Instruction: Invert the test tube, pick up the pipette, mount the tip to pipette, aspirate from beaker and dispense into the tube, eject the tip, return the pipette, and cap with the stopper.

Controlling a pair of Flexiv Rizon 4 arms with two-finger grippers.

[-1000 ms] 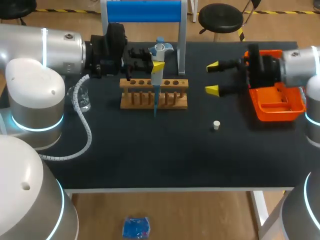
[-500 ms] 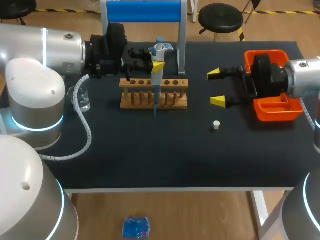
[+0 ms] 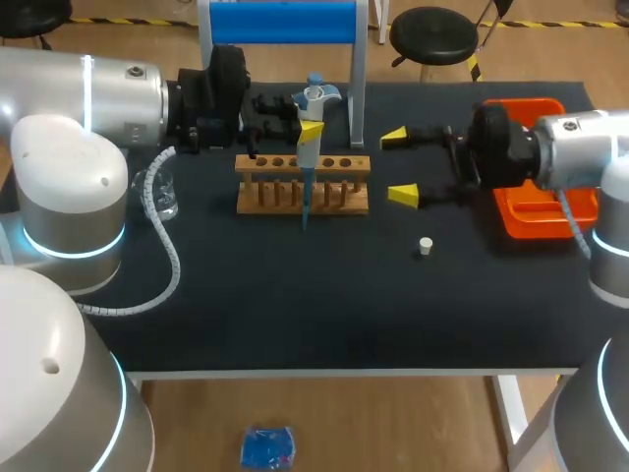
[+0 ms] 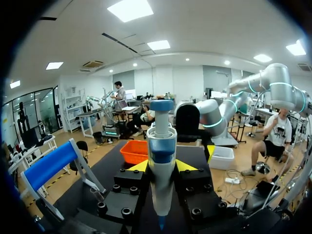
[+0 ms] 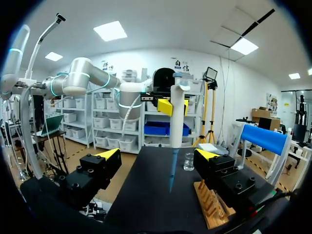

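My left gripper [image 3: 307, 129] is shut on the white and blue pipette [image 3: 309, 138] and holds it upright over the wooden tube rack [image 3: 303, 185], its blue tip [image 3: 305, 216] hanging down in front of the rack. In the left wrist view the pipette [image 4: 162, 161] stands between my yellow fingertips [image 4: 139, 166]. My right gripper [image 3: 398, 166] is open, level with the rack's right end, pointing at the pipette. In the right wrist view the pipette [image 5: 176, 117] hangs ahead of my open right gripper [image 5: 158, 155]. A small white stopper [image 3: 426, 246] lies on the mat below the right gripper.
A glass beaker [image 3: 165, 195] stands left of the rack, seen also as the beaker [image 5: 188, 162] beyond the pipette. An orange tray [image 3: 546, 211] sits at the right edge. A blue-topped stand [image 3: 285, 22] rises behind the rack.
My right arm has moved left from over the orange tray toward the rack and pipette, its fingers still wide apart. The left arm and pipette have not moved.
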